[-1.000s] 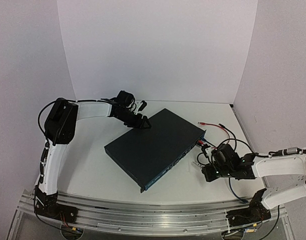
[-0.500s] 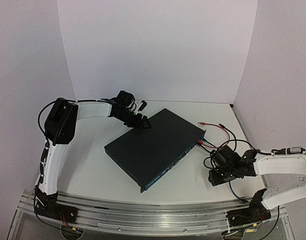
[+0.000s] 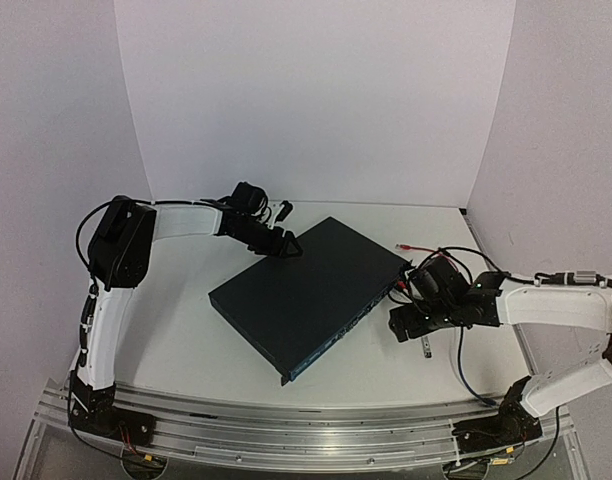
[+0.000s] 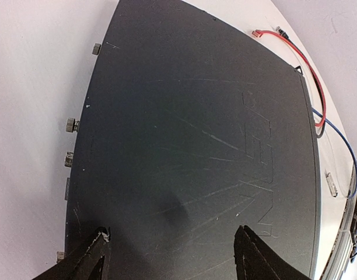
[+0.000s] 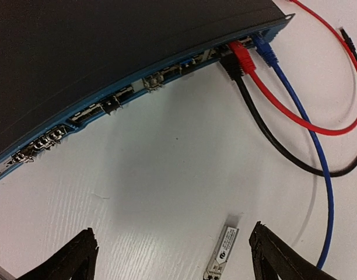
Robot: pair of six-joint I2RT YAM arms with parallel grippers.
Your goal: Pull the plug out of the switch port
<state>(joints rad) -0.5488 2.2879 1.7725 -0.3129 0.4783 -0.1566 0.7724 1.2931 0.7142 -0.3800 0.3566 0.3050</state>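
The switch point(image 3: 306, 290) lies flat on the table point(image 3: 186, 330), turned at an angle, with its socket face toward the right arm. The left gripper point(image 3: 284, 246) sits at the switch's far left corner. In its wrist view the two fingers stand apart over the scratched dark top with nothing between them, so the claw is parted and empty. Whether the tips press on the lid cannot be told from this angle. The right gripper point(image 3: 411, 325) hangs just off the switch's socket face, near its right end. Its jaws are spread wide and hold nothing. Below that gap, a small silver module point(image 5: 221, 252) lies loose on the table, well clear of the switch's front edge and touching neither finger. Along the blue-edged front, the row of sockets point(image 5: 108, 105) runs toward the switch's left end. At its right end three leads are seated side by side: a black cable point(image 5: 232, 70), a red cable point(image 5: 244, 60) and a blue cable point(image 5: 265, 49). From the switch the red cable loops out and curls back beyond the switch's right corner. The black cable sweeps away to the right, and the blue cable runs toward the near edge of the table.
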